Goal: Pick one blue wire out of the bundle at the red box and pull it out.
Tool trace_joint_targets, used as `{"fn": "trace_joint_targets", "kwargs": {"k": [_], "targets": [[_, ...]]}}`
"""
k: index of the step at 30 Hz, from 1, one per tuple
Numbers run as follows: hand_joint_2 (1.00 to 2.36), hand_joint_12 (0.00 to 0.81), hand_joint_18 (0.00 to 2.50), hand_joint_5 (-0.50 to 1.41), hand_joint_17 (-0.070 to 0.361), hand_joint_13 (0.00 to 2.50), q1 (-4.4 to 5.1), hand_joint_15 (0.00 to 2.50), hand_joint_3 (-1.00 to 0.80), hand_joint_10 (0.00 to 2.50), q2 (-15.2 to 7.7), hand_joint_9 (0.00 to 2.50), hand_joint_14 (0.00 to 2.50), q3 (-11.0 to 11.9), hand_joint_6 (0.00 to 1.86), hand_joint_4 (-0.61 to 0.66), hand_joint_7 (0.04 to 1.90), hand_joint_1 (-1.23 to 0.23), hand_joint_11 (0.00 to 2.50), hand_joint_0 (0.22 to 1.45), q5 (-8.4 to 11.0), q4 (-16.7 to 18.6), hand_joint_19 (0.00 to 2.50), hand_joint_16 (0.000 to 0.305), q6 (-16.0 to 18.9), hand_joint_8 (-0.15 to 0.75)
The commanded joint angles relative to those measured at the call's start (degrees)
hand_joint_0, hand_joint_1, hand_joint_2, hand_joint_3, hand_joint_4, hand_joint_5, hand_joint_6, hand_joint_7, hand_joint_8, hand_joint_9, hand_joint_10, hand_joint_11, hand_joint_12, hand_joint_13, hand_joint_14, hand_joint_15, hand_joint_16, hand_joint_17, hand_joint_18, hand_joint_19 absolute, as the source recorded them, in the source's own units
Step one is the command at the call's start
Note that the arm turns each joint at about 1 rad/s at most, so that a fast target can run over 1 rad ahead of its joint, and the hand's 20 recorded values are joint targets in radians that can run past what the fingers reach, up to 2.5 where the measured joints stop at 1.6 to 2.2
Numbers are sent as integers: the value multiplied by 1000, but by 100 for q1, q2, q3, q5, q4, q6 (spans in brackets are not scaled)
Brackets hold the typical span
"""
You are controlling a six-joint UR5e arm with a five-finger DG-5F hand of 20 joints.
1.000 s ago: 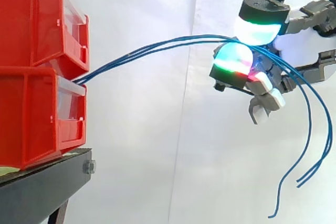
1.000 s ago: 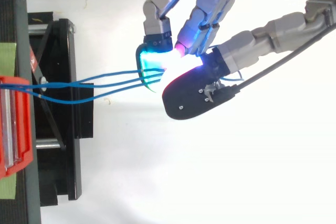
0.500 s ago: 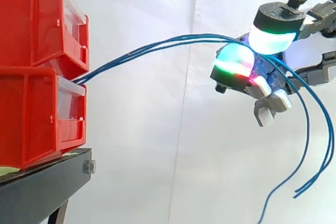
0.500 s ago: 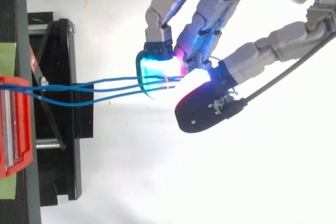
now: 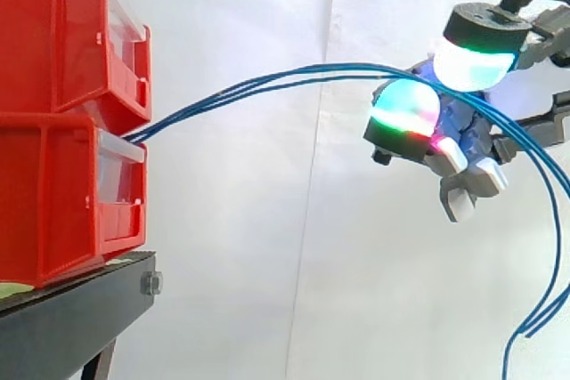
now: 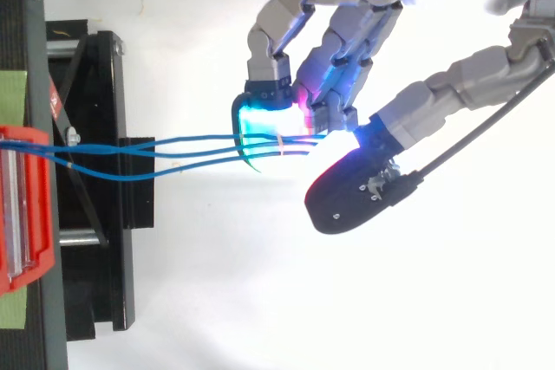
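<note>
Three thin blue wires (image 5: 267, 80) come out between the two stacked red bins (image 5: 53, 131) and arch rightward to my hand (image 5: 405, 113). In the top view the wires (image 6: 173, 152) run side by side from the red bin (image 6: 22, 205) to the curled fingers (image 6: 342, 41). They lie over the cyan-green glowing fingertip (image 6: 260, 123) and pass under the thumb (image 5: 476, 51). The hand is partly open around them. Behind the hand the loose ends (image 5: 534, 309) droop to the lower right.
The bins stand on a black stand (image 5: 71, 327) at the left, seen from above as a black frame (image 6: 95, 257). A white curtain backs the scene. The hand and wires hang in open air to the right of the stand.
The hand has drifted right, away from the bins. The thumb has shifted right, off the front fingertip. The wires' loose ends have swung lower and further right.
</note>
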Motion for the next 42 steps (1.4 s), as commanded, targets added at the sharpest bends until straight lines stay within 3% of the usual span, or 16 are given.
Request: {"fn": "trace_joint_targets", "kwargs": {"k": [1,6,14,23,28,34,39,42], "targets": [[1005,434,887,-208,131,967,-9,565,-441,12,9,907,18,15,949,220,855,-675,730,600,-18,-1,564,58,0,371],[1011,436,893,-199,130,981,-27,569,-374,14,61,936,18,24,952,210,882,-654,739,615,-18,-27,574,58,0,375],[1018,435,931,-196,129,999,-18,567,-248,13,52,951,19,24,972,107,910,-773,749,674,-18,-27,550,57,0,382],[1013,421,935,-228,126,963,-18,547,-336,13,61,807,20,15,986,182,836,-890,728,752,-18,-159,487,56,0,342],[1019,403,879,-264,124,899,0,538,-252,10,61,638,17,15,972,88,790,-845,694,765,-26,-159,517,55,0,301],[1012,417,870,-262,126,874,0,539,-340,10,79,608,17,51,944,182,769,-856,703,690,-26,-185,509,56,9,309],[1000,432,855,-255,132,881,0,546,-500,8,79,651,19,51,939,239,773,-765,712,585,-26,-185,546,58,9,335],[1000,439,856,-253,134,885,0,549,-500,11,79,661,18,59,939,249,778,-739,711,566,-26,-194,549,60,9,347]]}}
